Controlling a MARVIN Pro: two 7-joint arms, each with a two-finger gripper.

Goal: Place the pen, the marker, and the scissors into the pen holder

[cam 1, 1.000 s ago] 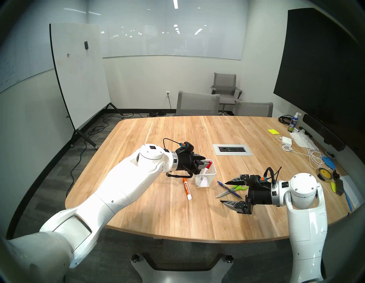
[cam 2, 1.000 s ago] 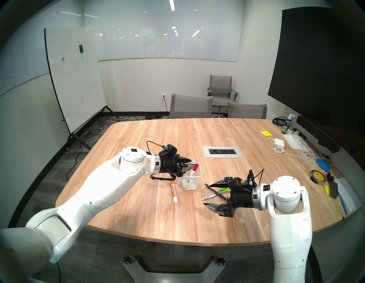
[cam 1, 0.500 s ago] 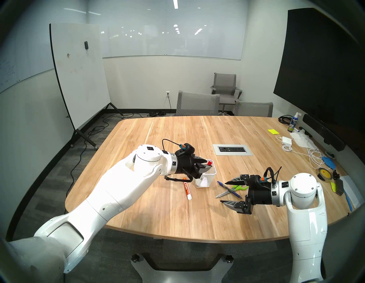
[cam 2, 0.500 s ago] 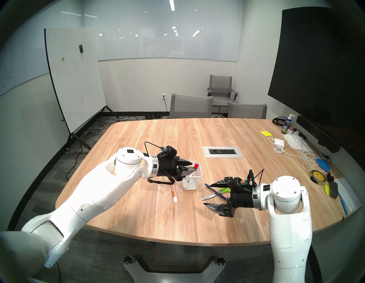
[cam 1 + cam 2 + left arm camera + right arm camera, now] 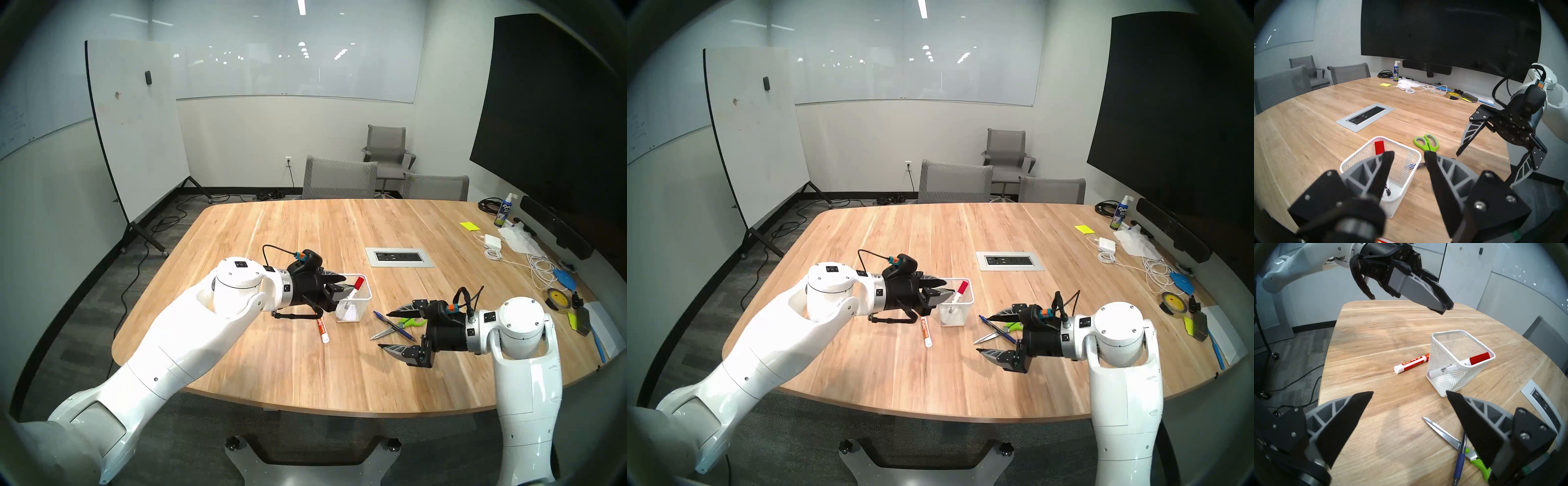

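small white wire-mesh pen holder point(image 5: 353, 298), square with rounded corners, stands upright on the light wooden table point(image 5: 305, 370). inside it a thick white marker with a red cap point(image 5: 1474, 360) leans against the rim, cap end up.

left gripper point(image 5: 1409, 157) hangs above and just beside the holder, jaws part-way apart, nothing between them; the black fingertips point(image 5: 1388, 157) frame the mesh cup in the left wrist view.

second thick white marker with an orange label and cap point(image 5: 1411, 364) lies flat on the table just beside the holder, partly under the left gripper in the head views.

scissors with lime-green loop handles and short silver blades point(image 5: 395, 326) lie flat on the holder's other side, apart from it. thin blue ballpoint pen point(image 5: 1460, 461) lies across the scissors, touching them near the pivot.

right gripper point(image 5: 385, 331) hovers above the scissors and pen, jaws spread wide, holding nothing.
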